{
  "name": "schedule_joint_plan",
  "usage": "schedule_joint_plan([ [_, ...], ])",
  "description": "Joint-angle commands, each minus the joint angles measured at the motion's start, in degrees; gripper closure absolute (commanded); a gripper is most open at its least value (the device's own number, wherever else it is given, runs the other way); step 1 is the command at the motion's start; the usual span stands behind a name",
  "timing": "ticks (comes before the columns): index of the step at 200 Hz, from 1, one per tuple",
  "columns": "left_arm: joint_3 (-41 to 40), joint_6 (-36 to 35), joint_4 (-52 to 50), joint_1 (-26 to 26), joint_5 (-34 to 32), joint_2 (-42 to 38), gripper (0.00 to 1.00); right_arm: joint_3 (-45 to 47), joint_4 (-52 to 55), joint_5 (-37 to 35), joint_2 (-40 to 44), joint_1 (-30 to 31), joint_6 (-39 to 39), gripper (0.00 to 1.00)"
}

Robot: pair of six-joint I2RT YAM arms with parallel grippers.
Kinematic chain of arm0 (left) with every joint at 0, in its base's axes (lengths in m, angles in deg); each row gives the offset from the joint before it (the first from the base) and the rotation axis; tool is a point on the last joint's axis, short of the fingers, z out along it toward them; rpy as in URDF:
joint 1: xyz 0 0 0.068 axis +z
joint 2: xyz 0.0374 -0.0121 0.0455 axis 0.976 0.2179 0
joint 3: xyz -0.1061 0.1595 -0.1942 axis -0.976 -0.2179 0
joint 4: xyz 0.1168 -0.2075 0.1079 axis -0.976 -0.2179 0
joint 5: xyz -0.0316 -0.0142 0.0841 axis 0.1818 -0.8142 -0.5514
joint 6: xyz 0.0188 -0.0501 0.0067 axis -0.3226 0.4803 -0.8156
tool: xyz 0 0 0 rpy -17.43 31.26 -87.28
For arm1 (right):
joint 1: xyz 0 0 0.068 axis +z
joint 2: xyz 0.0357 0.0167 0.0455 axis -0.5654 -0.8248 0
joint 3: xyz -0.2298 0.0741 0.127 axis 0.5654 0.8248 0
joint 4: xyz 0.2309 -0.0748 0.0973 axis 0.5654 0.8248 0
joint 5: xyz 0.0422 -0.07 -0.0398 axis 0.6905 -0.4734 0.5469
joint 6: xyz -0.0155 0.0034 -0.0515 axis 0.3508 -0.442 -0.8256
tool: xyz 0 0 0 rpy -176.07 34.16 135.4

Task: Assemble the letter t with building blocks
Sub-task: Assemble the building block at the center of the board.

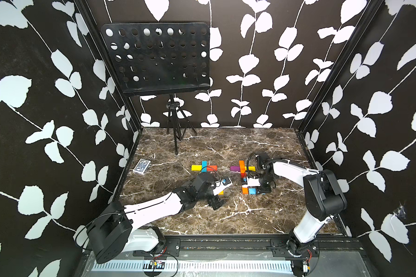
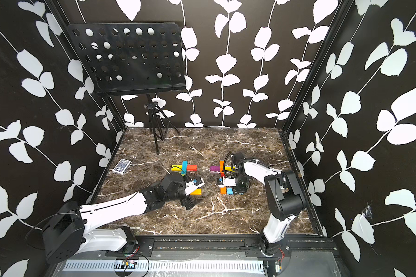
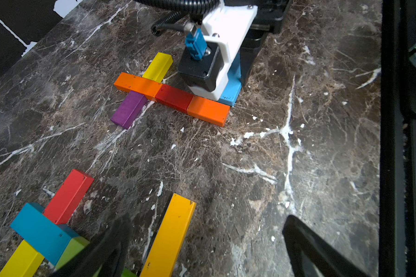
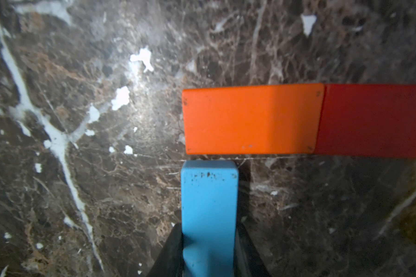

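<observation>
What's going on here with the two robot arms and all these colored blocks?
Two arms are laying blocks into t shapes on the table. The right claw is shut on a blue block, holding its end just short of the orange block at the foot of an orange-red-orange stem crossed by a purple bar and a yellow bar. The left claw is open and empty, near an amber block beside a second cross.

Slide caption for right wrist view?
Right gripper shut on a light blue rectangular block, its end facing an orange block that abuts a red block, on brown marble tabletop.
</observation>
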Motion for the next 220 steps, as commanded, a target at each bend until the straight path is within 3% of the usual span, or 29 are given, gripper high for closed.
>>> schedule_joint_plan([
  [1,-0.27,-0.25,-0.73,0.35,0.57,-0.35,0.01,-1.42,2.32,1.60,-0.91,0.49,-0.43,0.72],
  [220,-0.75,-0.24,-0.12,0.35,0.43,0.11,0.01,-2.18,2.87,0.58,-3.46,0.93,-0.60,0.72],
])
